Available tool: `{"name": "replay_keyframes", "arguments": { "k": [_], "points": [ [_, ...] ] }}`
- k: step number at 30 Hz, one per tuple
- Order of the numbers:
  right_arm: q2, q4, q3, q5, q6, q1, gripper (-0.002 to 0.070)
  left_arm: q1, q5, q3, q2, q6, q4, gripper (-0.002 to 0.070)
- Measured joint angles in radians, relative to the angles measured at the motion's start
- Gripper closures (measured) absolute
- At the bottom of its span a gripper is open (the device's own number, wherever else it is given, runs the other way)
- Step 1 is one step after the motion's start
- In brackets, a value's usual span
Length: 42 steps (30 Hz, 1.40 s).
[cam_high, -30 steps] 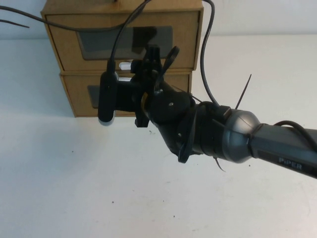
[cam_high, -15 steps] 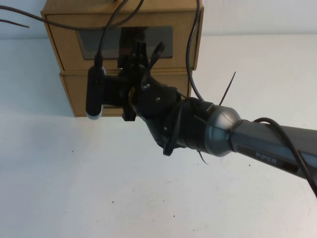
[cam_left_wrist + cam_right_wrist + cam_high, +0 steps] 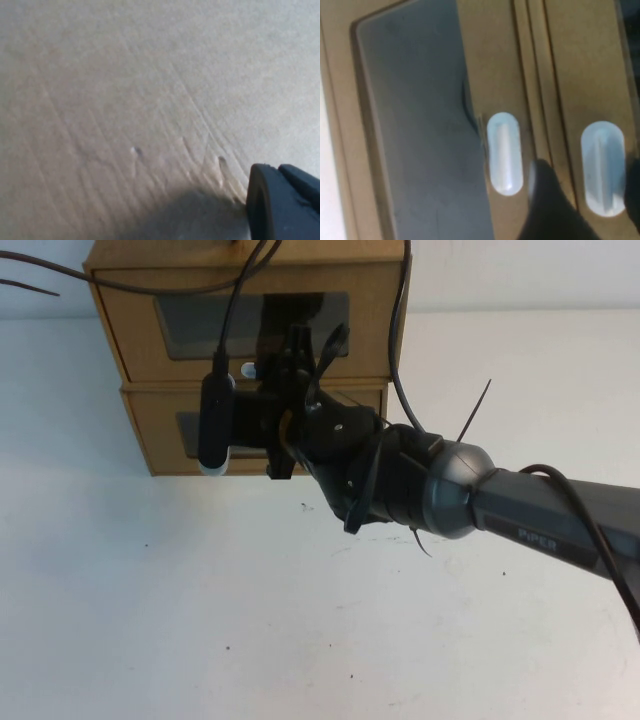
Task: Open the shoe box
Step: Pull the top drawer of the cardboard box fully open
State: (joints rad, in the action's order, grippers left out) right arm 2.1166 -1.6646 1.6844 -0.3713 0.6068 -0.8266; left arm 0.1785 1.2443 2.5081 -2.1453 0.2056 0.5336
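Note:
Two brown cardboard shoe boxes are stacked at the back, the upper box [image 3: 370, 320] on the lower box [image 3: 160, 430], each with a dark window in its front. A white handle [image 3: 247, 370] shows near the seam between them. My right gripper [image 3: 275, 380] is turned on its side against the box fronts. In the right wrist view it is open [image 3: 585, 170], one dark finger [image 3: 547, 205] on each side of a white oval handle [image 3: 602, 167]. A second handle [image 3: 504, 152] lies beside a window [image 3: 415, 130]. Which box the straddled handle belongs to I cannot tell. Both fingers [image 3: 280, 200] of the left gripper show, closed together, over a tan surface.
The white table [image 3: 200, 620] spreads out in front of the boxes. The right arm [image 3: 520, 520] reaches in from the right, its cables [image 3: 400, 340] looping over the upper box.
The right arm swung a little to the left and came back, ending slightly closer to the box fronts. The boxes have not moved.

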Motion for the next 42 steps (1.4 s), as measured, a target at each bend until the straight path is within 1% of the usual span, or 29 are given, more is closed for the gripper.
{"name": "replay_keyframes", "arguments": {
  "k": [8, 9, 14, 23, 29, 35, 42],
  "points": [
    [0.017, 0.000, 0.040, 0.007, -0.001, 0.009, 0.0377, 0.000, 0.000, 0.000, 0.000, 0.000, 0.000, 0.0680],
    [0.019, -0.002, 0.040, 0.007, -0.001, 0.009, 0.0384, 0.000, 0.000, 0.000, 0.000, 0.000, 0.000, 0.0680],
    [0.025, -0.008, 0.048, 0.002, -0.015, 0.009, 0.0473, 0.000, 0.000, 0.000, 0.000, 0.000, 0.000, 0.0680],
    [0.027, -0.018, 0.049, -0.004, -0.031, 0.010, 0.0533, 0.000, 0.000, 0.000, 0.000, 0.000, 0.000, 0.0680],
    [0.027, -0.018, 0.049, -0.004, -0.033, 0.010, 0.0538, 0.000, 0.000, 0.000, 0.000, 0.000, 0.000, 0.0680],
    [0.027, 0.022, 0.050, -0.012, -0.090, 0.010, 0.0552, 0.000, 0.000, 0.000, 0.000, 0.000, 0.000, 0.0680],
    [0.027, 0.030, 0.052, -0.015, -0.103, 0.010, 0.0555, 0.000, 0.000, 0.000, 0.000, 0.002, 0.000, 0.0680]
  ]
}}
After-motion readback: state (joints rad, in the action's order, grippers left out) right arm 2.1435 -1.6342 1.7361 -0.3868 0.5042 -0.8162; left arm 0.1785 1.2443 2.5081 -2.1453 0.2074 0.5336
